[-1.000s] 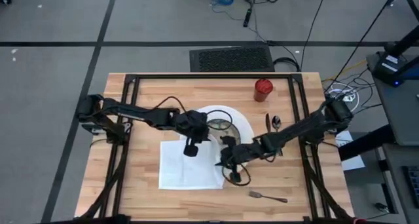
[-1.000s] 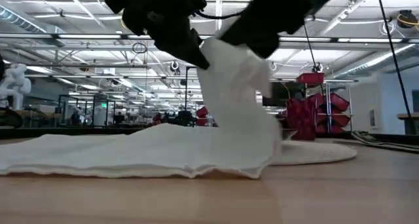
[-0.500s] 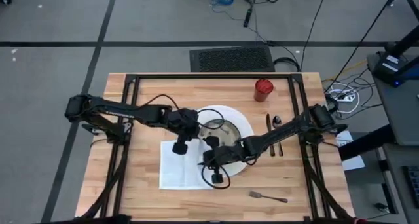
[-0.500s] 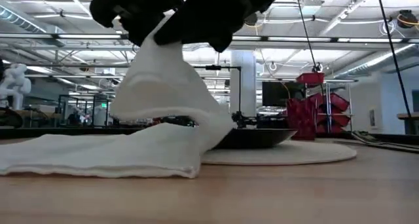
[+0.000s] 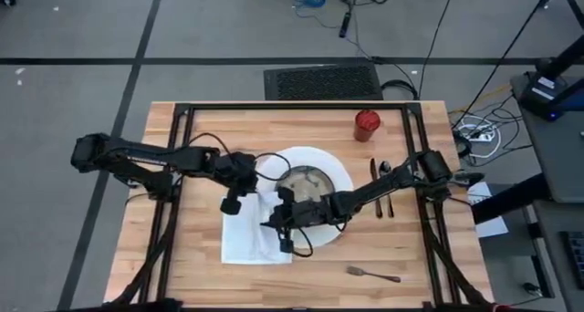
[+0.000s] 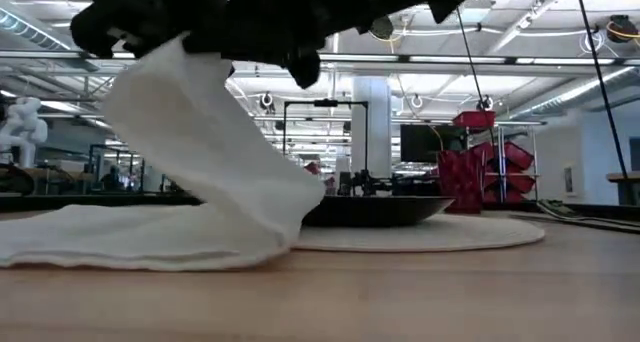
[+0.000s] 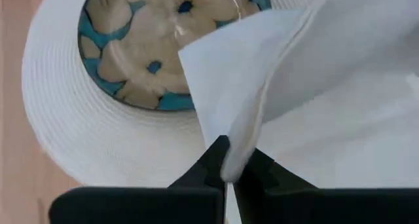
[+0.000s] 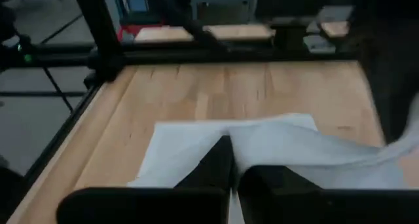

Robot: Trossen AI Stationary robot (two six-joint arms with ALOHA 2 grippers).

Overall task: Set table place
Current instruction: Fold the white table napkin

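The white napkin (image 5: 248, 239) lies on the table's (image 5: 210, 130) middle, left of the white plate (image 5: 339, 177) that carries the bowl (image 5: 306, 179). Its right part is raised in a curved sheet (image 6: 200, 152), while its left part rests flat on the wood. My left gripper (image 5: 232, 203) and my right gripper (image 5: 282, 236) are both shut on the raised edge. A red cup (image 5: 367, 123) stands at the far right. Knife (image 5: 373, 177) and spoon (image 5: 386, 171) lie right of the plate, and the fork (image 5: 372, 275) lies near the front edge. My left gripper pinches the napkin's raised edge (image 7: 241, 145) between its two fingers, at the edge's far end. That end is lifted clear, and the cloth sags from it to the table. My right gripper pinches the same raised edge (image 8: 262, 144) at its near end. The cloth falls away from the fingers in a slack curve onto the flat part (image 8: 177, 152).
Black frame rails (image 5: 173, 166) cross the table at the left, right and far sides. Bare wood lies left of the napkin (image 5: 203, 230) and along the front edge. Cables and a floor mat (image 5: 321, 80) lie beyond the far edge.
Both grippers have gone toward the table's left edge, still shut on the napkin's raised edge. The napkin's right part has been carried over its left part and is folding over; the left part stayed flat. Plate and bowl now stand uncovered.
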